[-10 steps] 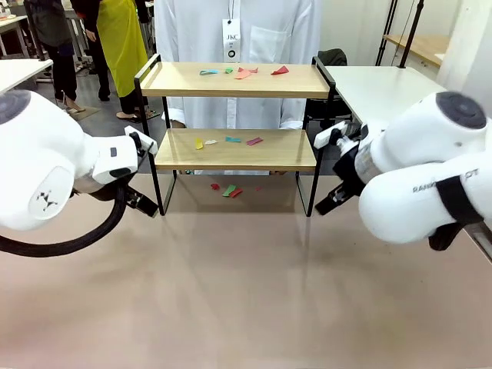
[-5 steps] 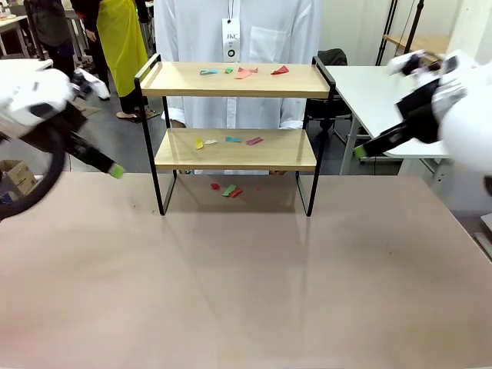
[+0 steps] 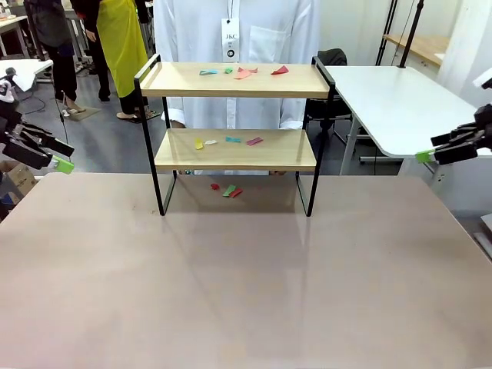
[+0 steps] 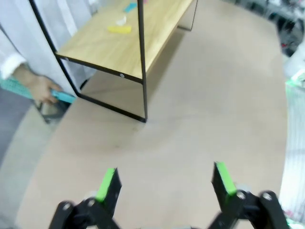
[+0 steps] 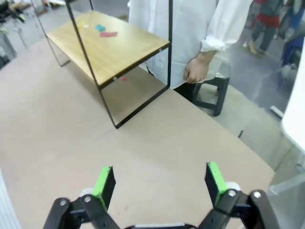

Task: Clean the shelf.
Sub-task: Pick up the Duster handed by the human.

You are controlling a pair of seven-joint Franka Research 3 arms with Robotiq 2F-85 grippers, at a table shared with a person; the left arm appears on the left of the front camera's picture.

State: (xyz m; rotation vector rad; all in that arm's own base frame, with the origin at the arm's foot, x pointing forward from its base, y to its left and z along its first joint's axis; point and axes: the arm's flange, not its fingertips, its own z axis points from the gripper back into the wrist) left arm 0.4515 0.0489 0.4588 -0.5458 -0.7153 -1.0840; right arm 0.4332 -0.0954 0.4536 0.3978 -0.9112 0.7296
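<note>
The shelf [image 3: 234, 80] stands at the table's far middle, two wooden boards in a black frame. Coloured paper scraps [image 3: 244, 73] lie on its top board, more scraps [image 3: 231, 140] on the lower board, and a few [image 3: 229, 190] on the table beneath. My left gripper [image 3: 60, 156] hangs open over the table's far left corner, well clear of the shelf. My right gripper [image 3: 428, 149] is open off the far right edge. The left wrist view has open fingers [image 4: 107, 183] facing the shelf's [image 4: 147, 28] lower board; the right wrist view has open fingers [image 5: 214, 177] facing the shelf's [image 5: 119, 47] other end.
A person in a white coat [image 3: 231, 31] stands right behind the shelf, one hand [image 5: 195, 71] by its end and the other hand [image 4: 40, 88] holding a teal object [image 4: 64, 96]. A white table [image 3: 384, 92] adjoins at the back right. A black stool [image 5: 212, 93] stands beside the person.
Both arms have swung outward from beside the shelf's lower corners to the table's left and right edges. Both grippers stayed open. The shelf and scraps have not moved.
</note>
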